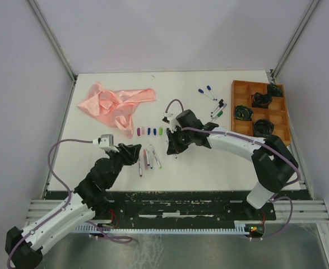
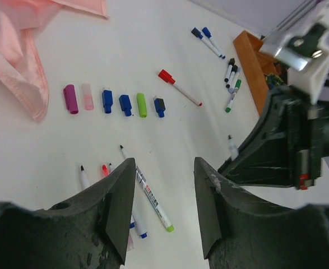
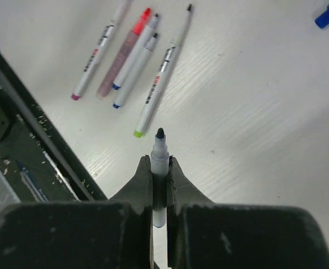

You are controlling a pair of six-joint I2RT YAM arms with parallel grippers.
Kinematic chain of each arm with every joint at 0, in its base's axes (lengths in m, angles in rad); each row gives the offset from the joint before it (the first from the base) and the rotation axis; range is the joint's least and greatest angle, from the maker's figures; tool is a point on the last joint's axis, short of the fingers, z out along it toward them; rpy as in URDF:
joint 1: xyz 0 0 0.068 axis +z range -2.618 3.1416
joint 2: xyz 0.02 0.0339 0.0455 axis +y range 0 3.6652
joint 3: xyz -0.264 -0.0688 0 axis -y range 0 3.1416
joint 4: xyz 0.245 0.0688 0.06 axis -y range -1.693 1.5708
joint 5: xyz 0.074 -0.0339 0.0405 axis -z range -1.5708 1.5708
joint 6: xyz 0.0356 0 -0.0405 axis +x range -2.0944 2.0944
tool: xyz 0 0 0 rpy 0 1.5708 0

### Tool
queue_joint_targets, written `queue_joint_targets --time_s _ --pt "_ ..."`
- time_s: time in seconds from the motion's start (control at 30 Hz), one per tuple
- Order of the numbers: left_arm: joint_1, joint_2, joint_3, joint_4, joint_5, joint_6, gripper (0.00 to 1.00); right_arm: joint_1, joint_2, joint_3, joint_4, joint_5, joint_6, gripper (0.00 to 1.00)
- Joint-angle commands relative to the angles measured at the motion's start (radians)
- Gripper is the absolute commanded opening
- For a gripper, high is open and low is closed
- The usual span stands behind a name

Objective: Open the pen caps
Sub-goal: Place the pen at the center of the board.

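Note:
Several loose pen caps lie in a row, purple, pale pink, blue, green and dark, also seen from above as the pen caps. Several uncapped pens lie side by side just near of them, the same pens in the top view. My right gripper is shut on an uncapped white pen with a dark tip, held over the table. My left gripper hangs open and empty beside the lying pens. A red-capped pen lies past the cap row.
Several capped pens lie at the back right, next to an orange compartment tray holding dark rolls. A crumpled pink cloth lies at the back left. The two grippers hang close together mid-table.

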Motion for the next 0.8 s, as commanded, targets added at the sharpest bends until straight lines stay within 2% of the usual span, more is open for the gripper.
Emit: queue_joint_targets --time_s 0.0,0.23,0.33,0.7,0.77 --pt "0.004 -0.104 -0.02 -0.024 -0.059 -0.048 0.53 0.064 0.083 0.085 -0.051 0.283 0.126 0.0" --pt "0.003 -0.201 -0.041 -0.095 -0.071 -0.06 0.53 0.115 0.197 0.141 -0.087 0.399 0.22 0.02" --pt "0.002 -0.226 -0.05 -0.103 -0.066 -0.074 0.53 0.124 0.22 0.152 -0.095 0.421 0.24 0.08" --pt "0.003 -0.253 -0.055 -0.106 -0.056 -0.094 0.53 0.134 0.268 0.169 -0.105 0.411 0.25 0.14" --pt "0.002 -0.251 -0.059 -0.098 -0.052 -0.096 0.53 0.134 0.276 0.17 -0.106 0.412 0.249 0.18"
